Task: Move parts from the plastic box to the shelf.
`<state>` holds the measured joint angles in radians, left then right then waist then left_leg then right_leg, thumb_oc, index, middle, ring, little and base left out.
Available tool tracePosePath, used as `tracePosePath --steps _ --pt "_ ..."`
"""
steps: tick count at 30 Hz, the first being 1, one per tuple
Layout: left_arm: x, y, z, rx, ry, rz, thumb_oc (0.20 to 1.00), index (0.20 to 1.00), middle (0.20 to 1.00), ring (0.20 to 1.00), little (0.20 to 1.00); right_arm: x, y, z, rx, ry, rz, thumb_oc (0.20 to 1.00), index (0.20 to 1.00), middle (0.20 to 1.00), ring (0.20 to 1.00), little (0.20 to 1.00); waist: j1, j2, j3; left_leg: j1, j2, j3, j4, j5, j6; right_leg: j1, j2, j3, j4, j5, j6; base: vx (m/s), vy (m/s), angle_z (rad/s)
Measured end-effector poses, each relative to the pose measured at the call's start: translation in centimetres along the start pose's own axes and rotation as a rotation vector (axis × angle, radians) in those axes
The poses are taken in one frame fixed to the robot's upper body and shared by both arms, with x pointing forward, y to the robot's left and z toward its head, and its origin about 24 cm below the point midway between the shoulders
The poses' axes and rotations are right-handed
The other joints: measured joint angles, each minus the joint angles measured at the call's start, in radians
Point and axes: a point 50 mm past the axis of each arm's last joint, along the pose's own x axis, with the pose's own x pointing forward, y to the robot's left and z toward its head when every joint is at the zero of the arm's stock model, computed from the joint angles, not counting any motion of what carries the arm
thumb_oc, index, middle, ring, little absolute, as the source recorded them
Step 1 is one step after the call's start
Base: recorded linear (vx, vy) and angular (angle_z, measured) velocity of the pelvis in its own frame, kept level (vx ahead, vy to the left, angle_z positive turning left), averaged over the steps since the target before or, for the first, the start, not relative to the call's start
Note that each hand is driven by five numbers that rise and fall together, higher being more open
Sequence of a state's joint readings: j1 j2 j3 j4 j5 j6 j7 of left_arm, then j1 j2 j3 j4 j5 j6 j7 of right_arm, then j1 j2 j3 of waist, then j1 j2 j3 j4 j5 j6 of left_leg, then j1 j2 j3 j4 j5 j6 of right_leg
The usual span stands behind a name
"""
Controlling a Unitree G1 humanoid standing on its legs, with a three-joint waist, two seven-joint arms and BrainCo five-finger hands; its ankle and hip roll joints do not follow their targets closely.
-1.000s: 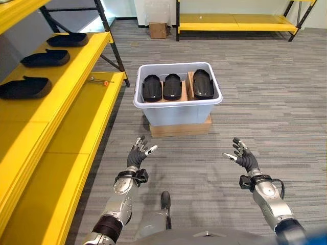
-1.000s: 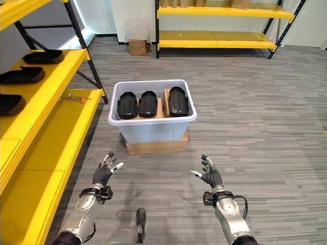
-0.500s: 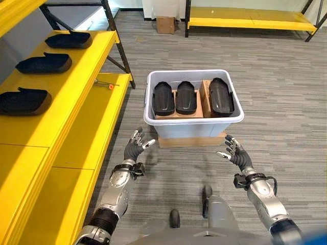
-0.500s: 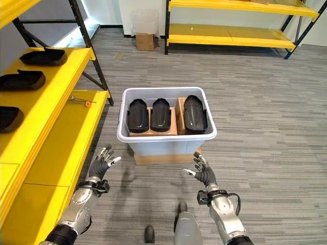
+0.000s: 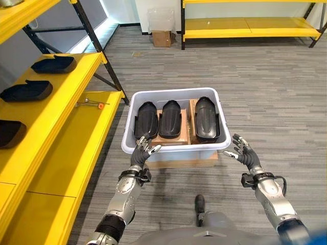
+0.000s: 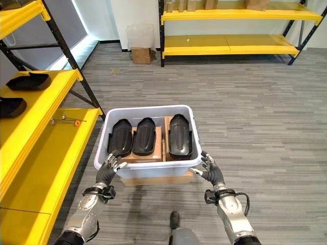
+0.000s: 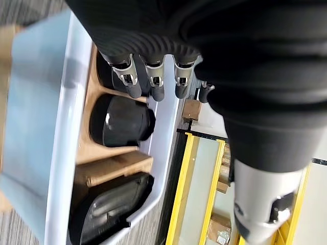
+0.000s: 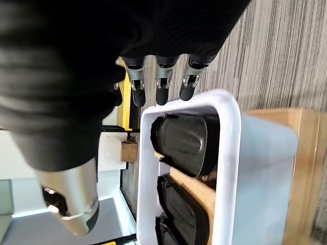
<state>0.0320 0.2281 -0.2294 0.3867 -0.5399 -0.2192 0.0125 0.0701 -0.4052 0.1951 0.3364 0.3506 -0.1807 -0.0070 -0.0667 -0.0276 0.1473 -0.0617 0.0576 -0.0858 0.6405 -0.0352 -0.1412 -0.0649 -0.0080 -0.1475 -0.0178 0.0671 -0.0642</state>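
— Starting with the hands: how were they set?

— The left hand was raised at the near left corner of the plastic box, fingers spread and relaxed, holding nothing. The right hand was up just off the near right corner, also wide and empty. From the head views I couldn't tell whether either hand touched the rim; the wrist views showed the fingertips just short of it.

— And the parts?

— Three black parts sat side by side in the box: the left part, the middle part and the right part, resting on brown cardboard dividers. The box itself stood on a flat cardboard slab on the grey striped floor.

— What was around it?

— The yellow shelf ran along the robot's left, near the box. Its upper level carried three more black parts, the far one, the next one and the near one. A small tool with an orange tip lay on the lower level. Farther back stood a small cardboard carton and a second yellow rack.

— Anything between box and shelf?

— The black slanted brace of the shelf frame came down near the box's far left corner.
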Motion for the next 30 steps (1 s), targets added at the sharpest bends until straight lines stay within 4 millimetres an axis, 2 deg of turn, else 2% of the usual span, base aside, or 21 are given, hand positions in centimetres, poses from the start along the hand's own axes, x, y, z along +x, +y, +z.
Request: tracePosePath --steps 1,2,3,4,5,6,7,8,9,10,12,15,17,19,20,22,24,26,27,28,30 --pt "-0.1 0.0 -0.2 0.000 0.008 0.000 1.000 1.000 1.000 1.000 1.000 -0.2 0.0 -0.2 0.002 0.007 -0.001 1.000 1.000 1.000 1.000 1.000 0.007 -0.007 0.000 -0.017 0.000 -0.008 0.054 0.000 -0.004 0.005 0.000 -0.005 -0.004 0.001 0.001 0.11 -0.143 0.12" --pt "0.0 -0.3 -0.2 0.003 0.015 -0.020 1.000 1.000 1.000 1.000 1.000 -0.5 -0.1 -0.5 0.005 0.016 -0.010 1.000 1.000 1.000 1.000 1.000 0.006 -0.034 0.009 -0.142 0.005 -0.001 0.154 -0.034 0.036 0.017 -0.001 -0.021 -0.014 -0.024 -0.031 0.12 0.030 0.40" --pt "0.2 -0.5 0.1 0.004 0.008 -0.031 1.000 1.000 1.000 1.000 1.000 -0.5 -0.2 -0.5 0.006 0.016 -0.015 1.000 1.000 1.000 1.000 1.000 0.003 -0.043 0.013 -0.183 0.010 0.027 0.147 -0.044 0.055 0.020 -0.003 -0.026 -0.026 -0.025 -0.025 0.16 0.072 0.19" --pt "0.1 -0.2 0.1 0.010 0.010 -0.026 1.000 1.000 1.000 1.000 1.000 0.0 0.2 -0.1 0.005 0.000 0.001 1.000 1.000 1.000 1.000 1.000 0.021 -0.070 0.027 -0.188 0.022 0.064 -0.036 -0.041 0.053 0.023 -0.005 -0.021 -0.010 -0.019 -0.017 0.28 0.195 -0.17" --pt "-0.1 0.0 -0.1 0.015 0.021 -0.021 1.000 1.000 1.000 1.000 1.000 0.2 0.3 0.1 0.007 -0.007 0.002 1.000 1.000 1.000 1.000 1.000 0.021 -0.066 0.025 -0.188 0.039 0.066 -0.102 -0.038 0.049 0.029 0.007 -0.022 -0.013 -0.018 -0.017 0.22 0.166 -0.35" --pt "-0.2 0.5 -0.3 0.031 0.036 -0.012 1.000 1.000 1.000 1.000 1.000 0.3 0.5 0.1 0.018 -0.009 -0.004 1.000 1.000 1.000 1.000 1.000 0.022 -0.060 0.022 -0.149 0.077 0.088 -0.380 -0.002 0.041 0.064 0.033 -0.011 -0.042 -0.053 0.087 0.32 0.350 -0.52" --pt "-0.3 0.7 -0.3 0.035 0.035 -0.007 1.000 1.000 1.000 1.000 1.000 0.6 0.0 0.3 0.016 -0.011 -0.025 1.000 1.000 1.000 1.000 1.000 0.033 -0.043 0.035 -0.086 0.148 0.097 -0.679 0.075 0.033 0.025 0.001 -0.026 0.104 -0.093 0.109 0.19 0.225 -0.28" --pt "-0.3 0.9 -0.6 0.043 0.052 -0.001 1.000 1.000 1.000 1.000 1.000 0.4 -0.2 0.3 0.007 -0.014 -0.027 1.000 1.000 1.000 1.000 1.000 0.014 -0.032 0.034 -0.092 0.166 0.108 -0.698 0.100 0.026 0.058 0.025 -0.008 0.088 -0.134 0.041 0.35 0.476 -0.70" --pt "-0.7 1.1 -1.0 0.038 0.067 0.007 1.000 1.000 1.000 1.000 1.000 0.0 -0.8 0.0 0.001 0.001 -0.046 1.000 1.000 1.000 1.000 1.000 0.023 -0.009 0.017 -0.091 0.180 0.091 -0.624 0.105 0.026 0.067 0.042 0.012 0.097 -0.147 0.001 0.21 0.323 -0.36" --pt "-0.7 0.9 -1.0 0.037 0.066 0.001 1.000 1.000 1.000 1.000 1.000 -0.4 -1.1 -0.2 0.000 0.005 -0.053 1.000 1.000 1.000 1.000 1.000 0.006 0.017 0.003 -0.083 0.150 0.106 -0.577 0.096 0.033 0.090 0.046 0.032 0.083 -0.139 0.006 0.26 0.405 -0.67" --pt "-0.5 0.5 -0.5 0.042 0.043 -0.030 1.000 1.000 1.000 1.000 1.000 -1.1 -1.0 -1.0 0.027 0.028 -0.067 1.000 1.000 1.000 1.000 1.000 0.000 0.032 -0.007 -0.015 0.035 0.142 -0.620 0.082 0.070 0.104 0.011 0.053 0.074 -0.149 0.032 0.16 0.258 -0.30" --pt "-0.1 0.2 0.0 0.045 0.025 -0.042 1.000 1.000 1.000 1.000 1.000 -1.1 -0.7 -1.1 0.013 0.035 -0.041 1.000 1.000 1.000 1.000 1.000 0.001 0.057 -0.022 0.012 0.038 0.190 -0.657 0.142 0.124 0.105 0.011 0.059 0.074 -0.159 0.048 0.10 0.151 -0.15" --pt "0.1 0.3 0.4 0.057 0.015 -0.041 1.000 1.000 1.000 1.000 1.000 -0.8 0.1 -0.7 0.019 0.017 -0.007 1.000 1.000 1.000 1.000 1.000 0.010 0.025 -0.025 0.008 0.006 0.203 -0.659 0.102 0.128 0.070 -0.030 0.081 0.123 -0.196 0.092 0.08 0.076 -0.13" --pt "0.1 0.9 0.6 0.077 0.015 -0.025 1.000 1.000 1.000 1.000 1.000 -0.7 0.7 -0.2 0.020 -0.003 0.016 1.000 1.000 1.000 1.000 1.000 0.012 0.000 -0.025 0.010 -0.031 0.212 -0.654 0.085 0.154 0.069 -0.085 0.079 0.137 -0.215 0.115 0.07 0.037 -0.04" --pt "0.1 1.0 0.8 0.082 0.011 -0.023 1.000 1.000 1.000 1.000 1.000 -0.6 0.8 0.2 0.020 -0.018 0.020 1.000 1.000 1.000 1.000 1.000 0.023 -0.002 -0.026 0.009 -0.051 0.217 -0.652 0.077 0.165 0.074 -0.160 0.080 0.113 -0.200 0.138 0.08 0.013 -0.07" --pt "0.2 1.2 0.9 0.089 0.010 -0.020 1.000 1.000 1.000 1.000 1.000 -0.5 1.1 0.9 0.022 -0.050 0.033 1.000 1.000 1.000 1.000 1.000 0.029 -0.008 -0.022 0.007 -0.061 0.218 -0.658 0.077 0.165 0.083 -0.237 0.081 0.068 -0.165 0.193 0.07 -0.006 -0.02" --pt "-0.1 1.7 0.8 0.102 0.018 -0.013 1.000 1.000 1.000 1.000 1.000 -0.5 1.4 1.6 0.025 -0.082 0.047 1.000 1.000 1.000 1.000 1.000 0.032 -0.021 -0.026 0.007 -0.064 0.216 -0.665 0.074 0.161 0.099 -0.279 0.081 0.026 -0.130 0.244 0.03 -0.016 0.03" --pt "-0.3 2.2 0.9 0.118 0.021 -0.006 1.000 1.000 1.000 1.000 1.000 -0.3 1.6 2.3 0.028 -0.113 0.054 1.000 1.000 1.000 1.000 1.000 0.035 -0.052 -0.030 0.008 -0.067 0.212 -0.675 0.084 0.147 0.109 -0.300 0.081 -0.004 -0.097 0.255 0.00 -0.024 0.06" --pt "-0.5 2.6 1.1 0.133 0.020 0.000 1.000 1.000 1.000 1.000 1.000 -0.1 1.9 2.6 0.037 -0.127 0.056 1.000 1.000 1.000 1.000 1.000 0.043 -0.078 -0.032 0.005 -0.072 0.213 -0.680 0.090 0.135 0.111 -0.303 0.079 -0.006 -0.083 0.260 -0.02 -0.041 -0.01" --pt "-0.6 2.7 1.1 0.123 0.017 0.009 1.000 1.000 1.000 1.000 1.000 0.4 2.0 3.3 0.038 -0.150 0.056 1.000 1.000 1.000 1.000 1.000 0.052 -0.083 -0.029 -0.004 -0.061 0.213 -0.682 0.098 0.121 0.111 -0.292 0.073 -0.027 -0.097 0.276 -0.07 -0.058 -0.02" --pt "-0.6 1.5 1.1 0.082 -0.007 -0.016 1.000 1.000 1.000 1.000 1.000 1.4 1.8 5.0 0.026 -0.211 0.041 1.000 1.000 1.000 1.000 1.000 0.047 -0.040 -0.005 -0.039 -0.015 0.204 -0.672 0.114 0.097 0.098 -0.237 0.058 -0.049 -0.076 0.249 -0.08 -0.052 0.06"
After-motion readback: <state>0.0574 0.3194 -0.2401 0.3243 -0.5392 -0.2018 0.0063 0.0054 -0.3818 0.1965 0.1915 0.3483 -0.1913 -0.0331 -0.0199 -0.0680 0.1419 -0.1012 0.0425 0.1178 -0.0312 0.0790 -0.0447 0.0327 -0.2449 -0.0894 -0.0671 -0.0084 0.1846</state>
